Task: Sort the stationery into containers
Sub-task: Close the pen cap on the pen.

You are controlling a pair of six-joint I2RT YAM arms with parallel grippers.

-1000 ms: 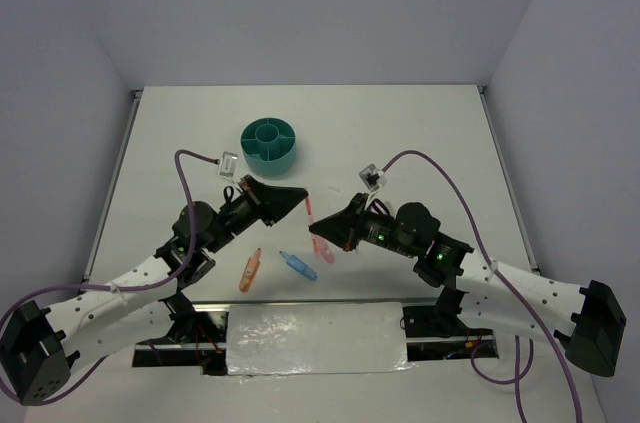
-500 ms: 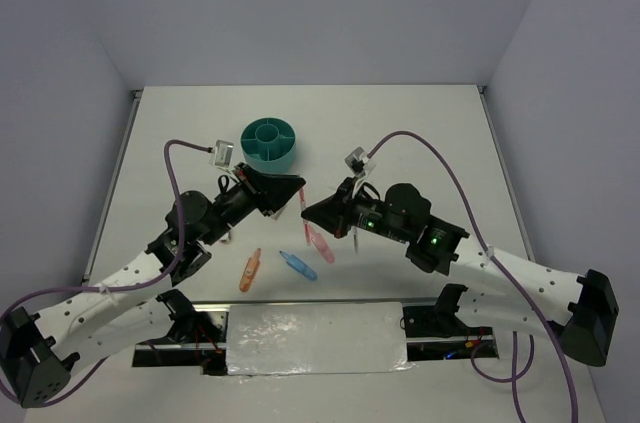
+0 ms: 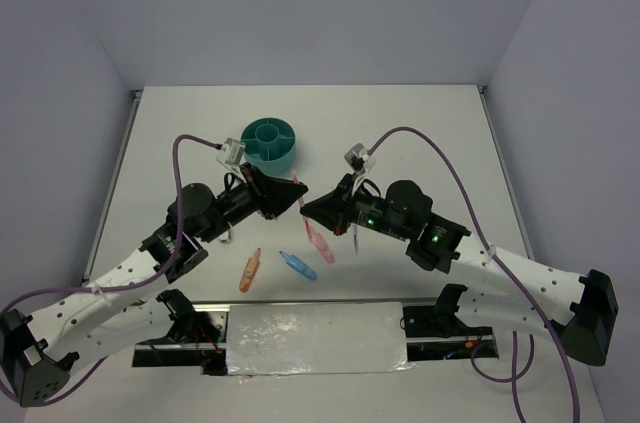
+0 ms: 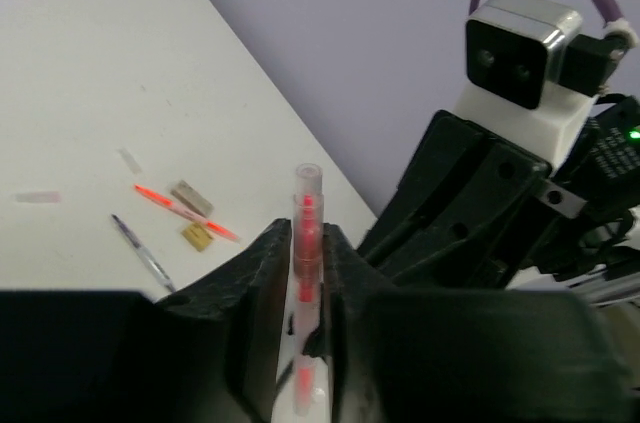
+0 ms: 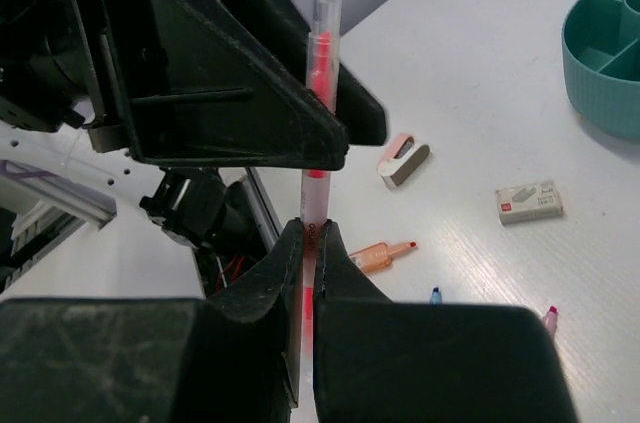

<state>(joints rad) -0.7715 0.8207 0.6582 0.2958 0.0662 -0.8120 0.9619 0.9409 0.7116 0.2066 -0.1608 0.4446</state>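
The left gripper (image 4: 306, 248) is closing around one clear red-ink pen (image 5: 321, 53) that the right gripper pinches in mid-air, likely a handover; the teal organiser cup (image 3: 283, 156) waits just beyond

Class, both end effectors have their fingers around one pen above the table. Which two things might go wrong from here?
1. The left end effector is closing around the pen and the right end effector clamps it. If either arm pulls away before one opens, the pen may bend or be yanked loose.
2. If it slips free, it would probably drop beside the pink marker, short of the teal organiser.
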